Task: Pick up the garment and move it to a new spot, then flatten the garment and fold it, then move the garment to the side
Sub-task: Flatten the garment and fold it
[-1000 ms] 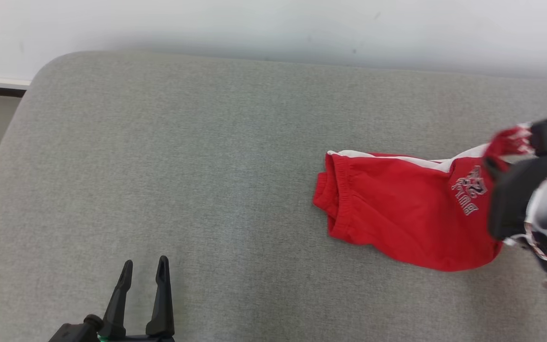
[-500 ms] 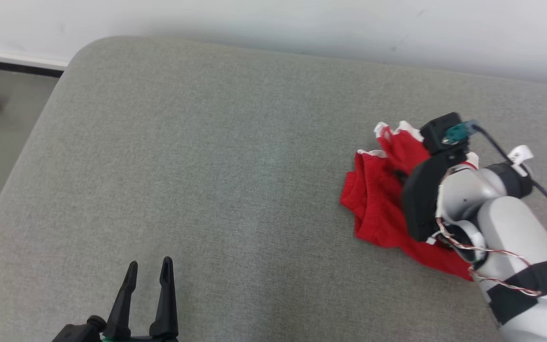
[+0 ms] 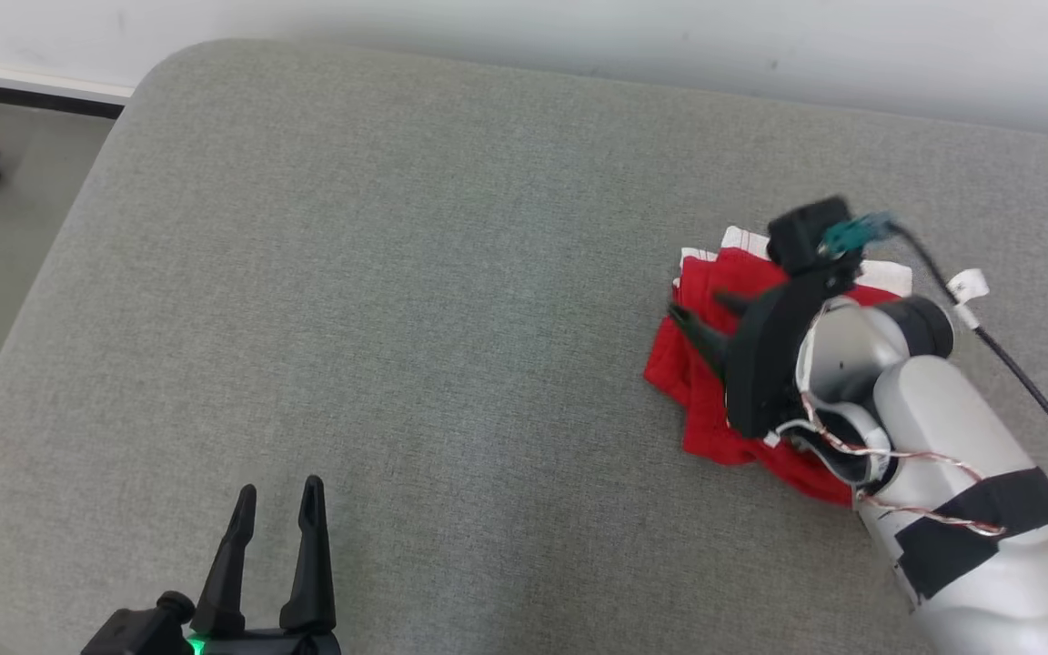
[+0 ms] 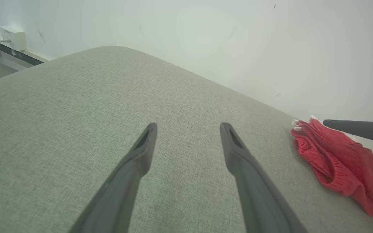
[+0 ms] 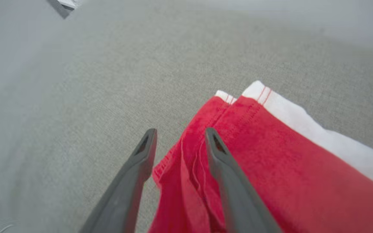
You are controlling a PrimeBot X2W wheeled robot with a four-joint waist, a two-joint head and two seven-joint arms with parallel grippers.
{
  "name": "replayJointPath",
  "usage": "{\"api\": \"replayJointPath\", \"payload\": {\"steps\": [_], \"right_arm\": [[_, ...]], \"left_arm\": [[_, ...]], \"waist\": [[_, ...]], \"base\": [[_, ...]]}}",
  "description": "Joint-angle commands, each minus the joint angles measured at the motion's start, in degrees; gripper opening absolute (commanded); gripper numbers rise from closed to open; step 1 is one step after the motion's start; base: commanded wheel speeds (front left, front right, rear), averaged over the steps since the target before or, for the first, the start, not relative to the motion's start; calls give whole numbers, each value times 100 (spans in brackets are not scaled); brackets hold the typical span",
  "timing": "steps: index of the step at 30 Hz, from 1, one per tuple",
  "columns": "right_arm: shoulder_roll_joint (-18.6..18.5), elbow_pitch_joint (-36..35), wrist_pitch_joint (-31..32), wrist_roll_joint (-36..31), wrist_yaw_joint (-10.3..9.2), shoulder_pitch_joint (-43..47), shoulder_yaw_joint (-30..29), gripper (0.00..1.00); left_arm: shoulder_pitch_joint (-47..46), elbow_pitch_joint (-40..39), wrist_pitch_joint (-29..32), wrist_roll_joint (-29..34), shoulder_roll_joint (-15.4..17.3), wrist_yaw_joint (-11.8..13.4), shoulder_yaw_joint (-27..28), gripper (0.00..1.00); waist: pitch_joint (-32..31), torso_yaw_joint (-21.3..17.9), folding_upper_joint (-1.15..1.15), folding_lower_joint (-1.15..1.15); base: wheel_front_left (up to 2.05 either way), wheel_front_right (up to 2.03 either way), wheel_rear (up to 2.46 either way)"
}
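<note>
Garment (image 3: 704, 426) is a pair of red shorts with a white side stripe, sitting folded over on itself in a compact bundle on the right side of the grey cushion (image 3: 397, 273), not far from the back edge by the white wall (image 3: 579, 36). Right gripper (image 3: 697, 305) is right over the bundle, fingers pointing across it. From the right wrist view the two fingers are apart, not pinching anything, with a red fold lying under the gap and the white stripe off to one side. Left gripper (image 3: 279, 488) is way over at the near left of the cushion, well apart from the shorts, jaws spread wide and nothing between them, just bare grey fabric. Black cable (image 3: 1024, 382) trails off the right wrist.
</note>
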Motion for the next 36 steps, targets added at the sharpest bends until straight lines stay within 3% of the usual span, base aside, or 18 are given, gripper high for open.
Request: {"api": "replayJointPath", "payload": {"steps": [1,9,13,14,15,16,31,36], "right_arm": [[34,-89,-157,129,-16,-49,-113,100],[-446,-219,-875,45,-16,322,-987,100],[-760,-39,-1208,-315,-16,711,-1065,100],[-783,1,-1302,-360,-16,805,-1051,64],[-793,31,-1412,-411,-16,873,-1015,41],[-811,55,-1501,-468,-16,939,-928,0],[-315,-56,-1689,-443,-16,1308,1219,0],[-236,-76,-1741,-379,-16,1312,1638,0]], "left_arm": [[-69,-19,-16,-15,-3,4,17,100],[-32,-14,-16,72,-3,5,52,100],[-46,-1,-16,83,-2,4,29,100],[-44,-9,-16,83,-3,4,25,100],[-38,-19,-16,83,-3,4,23,100],[-29,-25,-16,83,-2,4,25,100],[71,13,-16,106,-2,4,156,100],[120,-18,-16,95,-2,4,193,100]], "waist": [[-14,-47,0,0],[-145,-158,0,0],[-162,-146,0,0],[-158,-144,0,0],[-155,-143,0,0],[-149,-144,0,0],[-274,-248,0,0],[-326,-326,0,0]], "base": [[0,0,0],[0,0,0],[0,0,0],[0,0,0],[0,0,0],[0,0,0],[0,0,0],[0,0,0]]}}
